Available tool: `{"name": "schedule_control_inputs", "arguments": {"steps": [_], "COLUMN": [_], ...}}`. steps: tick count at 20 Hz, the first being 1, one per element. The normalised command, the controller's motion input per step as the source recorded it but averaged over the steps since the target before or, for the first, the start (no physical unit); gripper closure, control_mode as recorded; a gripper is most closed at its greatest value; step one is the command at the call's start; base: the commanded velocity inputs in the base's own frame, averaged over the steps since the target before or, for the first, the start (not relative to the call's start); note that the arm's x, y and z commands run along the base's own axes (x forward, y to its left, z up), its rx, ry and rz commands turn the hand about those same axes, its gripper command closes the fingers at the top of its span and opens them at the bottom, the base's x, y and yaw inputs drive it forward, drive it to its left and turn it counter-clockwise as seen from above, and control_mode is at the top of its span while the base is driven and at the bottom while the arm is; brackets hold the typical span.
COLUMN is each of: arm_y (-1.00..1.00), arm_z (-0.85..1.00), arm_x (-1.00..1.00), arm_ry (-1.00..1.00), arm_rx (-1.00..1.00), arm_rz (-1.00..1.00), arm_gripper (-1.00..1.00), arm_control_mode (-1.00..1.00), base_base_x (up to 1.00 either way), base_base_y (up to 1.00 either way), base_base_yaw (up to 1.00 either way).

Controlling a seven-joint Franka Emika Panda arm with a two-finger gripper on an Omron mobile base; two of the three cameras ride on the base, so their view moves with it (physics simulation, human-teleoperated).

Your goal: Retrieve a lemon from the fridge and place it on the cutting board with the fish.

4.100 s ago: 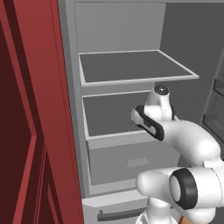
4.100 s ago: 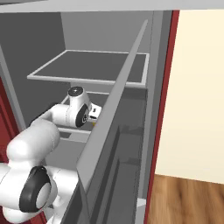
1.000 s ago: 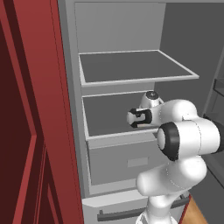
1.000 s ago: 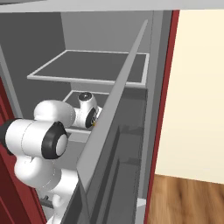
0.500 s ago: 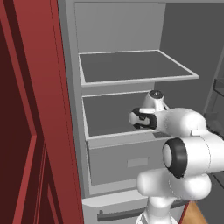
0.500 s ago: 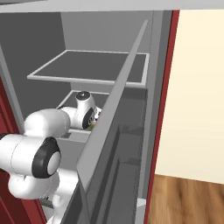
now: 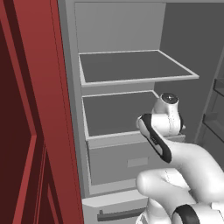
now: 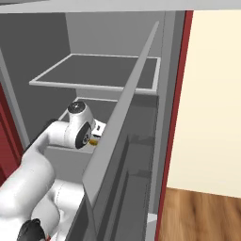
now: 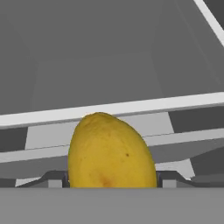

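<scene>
The lemon (image 9: 111, 151), yellow and oval, sits upright between my gripper's (image 9: 111, 179) two dark fingertips, which press on it from both sides. The gripper is shut on it. Behind it lie the grey shelf edges of the fridge (image 7: 118, 26). In the right base view a bit of the lemon (image 8: 94, 140) peeks out beside the hand, just in front of the lower shelf (image 8: 80, 106). From the left base view the white hand (image 7: 165, 117) hangs at that lower shelf's (image 7: 113, 113) right front corner and hides the fingers. The cutting board and the fish are out of view.
The fridge's open door (image 8: 122, 122) stands close on the arm's right side. A bare upper shelf (image 7: 131, 65) sits above the hand and a shut drawer (image 7: 127, 162) below it. A dark red cabinet (image 7: 35, 109) borders the fridge on the left.
The hand has drifted a little to the right at the lower shelf's front. The arm's elbow has swung down and across. The lemon stays gripped.
</scene>
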Motion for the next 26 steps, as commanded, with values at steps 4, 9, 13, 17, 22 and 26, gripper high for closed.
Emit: {"name": "schedule_control_inputs", "arguments": {"steps": [4, 9, 13, 17, 22, 26], "arm_y": [0.0, 0.05, 0.15, 0.21, 0.04, 0.0], "arm_z": [0.91, 0.8, 0.6, 0.16, 0.0, 0.0], "arm_x": [-0.62, -0.69, -0.79, -0.71, -0.23, 0.0], "arm_ry": [0.09, 0.13, 0.16, 0.05, 0.03, 0.0], "arm_rx": [0.0, 0.0, 0.0, 0.0, 0.0, 0.0], "arm_rz": [0.0, 0.0, 0.0, 0.0, 0.0, 0.0], "arm_gripper": [1.0, 1.0, 1.0, 1.0, 1.0, 1.0], "arm_control_mode": [-1.0, -1.0, -1.0, -1.0, -1.0, -1.0], "base_base_x": [0.0, 0.0, 0.0, 0.0, 0.0, 0.0], "base_base_y": [0.0, 0.0, 0.0, 0.0, 0.0, 0.0], "base_base_yaw": [0.0, 0.0, 0.0, 0.0, 0.0, 0.0]}}
